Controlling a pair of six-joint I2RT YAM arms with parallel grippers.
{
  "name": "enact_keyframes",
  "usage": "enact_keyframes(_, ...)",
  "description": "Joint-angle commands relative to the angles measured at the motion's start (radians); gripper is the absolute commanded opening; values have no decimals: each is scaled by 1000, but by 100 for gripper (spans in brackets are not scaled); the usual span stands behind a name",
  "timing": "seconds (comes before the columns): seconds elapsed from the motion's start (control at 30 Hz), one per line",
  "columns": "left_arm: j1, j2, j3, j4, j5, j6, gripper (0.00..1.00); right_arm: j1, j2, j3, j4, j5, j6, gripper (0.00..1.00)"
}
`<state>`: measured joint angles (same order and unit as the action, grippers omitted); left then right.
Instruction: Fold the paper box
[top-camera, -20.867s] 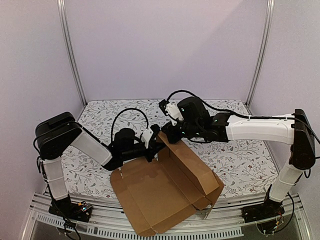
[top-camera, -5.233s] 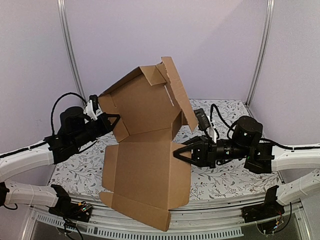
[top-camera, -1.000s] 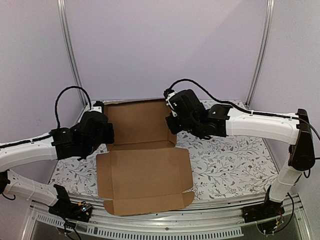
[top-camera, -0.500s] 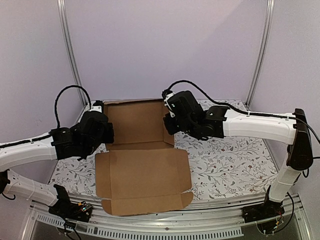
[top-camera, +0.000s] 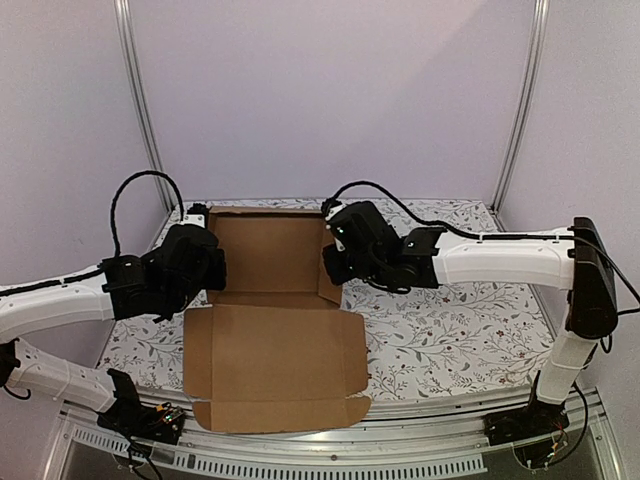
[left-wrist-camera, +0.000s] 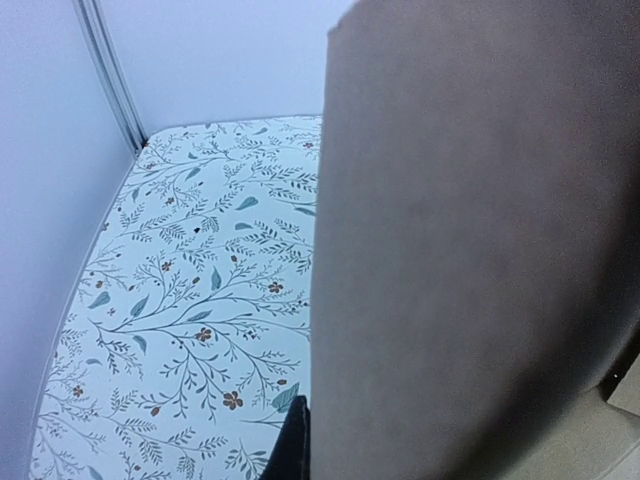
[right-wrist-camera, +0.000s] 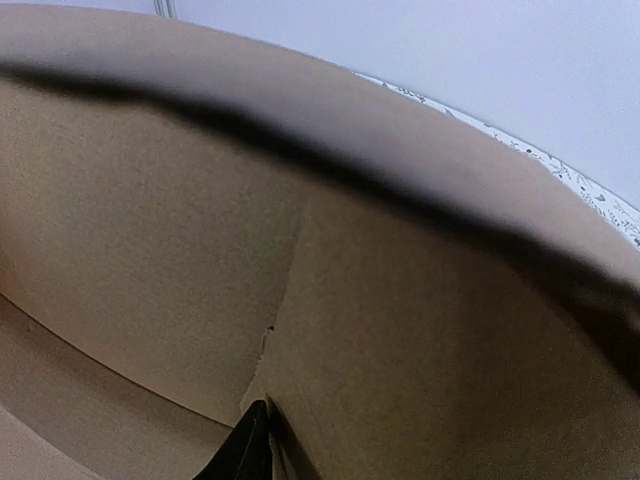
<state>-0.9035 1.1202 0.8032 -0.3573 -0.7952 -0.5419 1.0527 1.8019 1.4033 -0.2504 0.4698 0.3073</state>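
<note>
Top external view has the paper box at the middle of the desk. Its large near panel lies flat toward 6 o'clock, reaching the desk's near edge, and its far panel stands raised toward 12 o'clock.

The step in hand looks like forming the back wall and its side flaps. The left gripper sits at the raised panel's 9 o'clock edge, jaws together and apparently pinching the flap there. In the left wrist view, cardboard fills the right half beside one dark fingertip. The right gripper is at the 3 o'clock edge. Whether its jaws are apart or clamped cannot be told, since cardboard fills its wrist view.

Both arms reach in from the sides, wrists turned inward. Next, the side flaps probably need turning inward along their creases.
</note>
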Motion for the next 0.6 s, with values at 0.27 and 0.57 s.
enact_keyframes(0.27, -46, -20, 16, 99, 86, -34, 0, -2, -70, -218, 340, -62, 104, 39)
enact_keyframes(0.57, -46, -11, 12, 108, 97, -45, 0, -2, -135, -322, 498, -47, 111, 40)
